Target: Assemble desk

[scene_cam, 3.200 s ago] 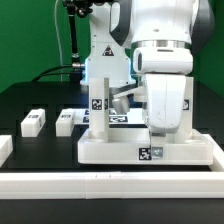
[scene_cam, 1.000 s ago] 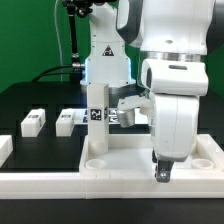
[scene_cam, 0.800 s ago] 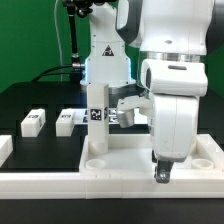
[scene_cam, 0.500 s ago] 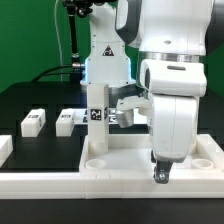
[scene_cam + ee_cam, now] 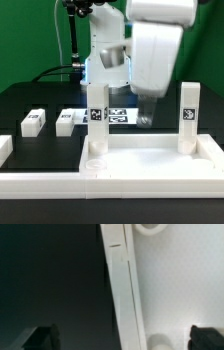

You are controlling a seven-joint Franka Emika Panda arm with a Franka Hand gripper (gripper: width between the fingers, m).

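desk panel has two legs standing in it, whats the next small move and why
Probably swing the end effector toward the nearer loose leg on the exterior view's left and line up over it. The end effector hangs open and empty above the panel, two upright legs already stand in its far corners, and the near socket is bare.

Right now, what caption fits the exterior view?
Open gripper over the rim of the desk panel, two upright legs socketed in it, two loose legs beside.
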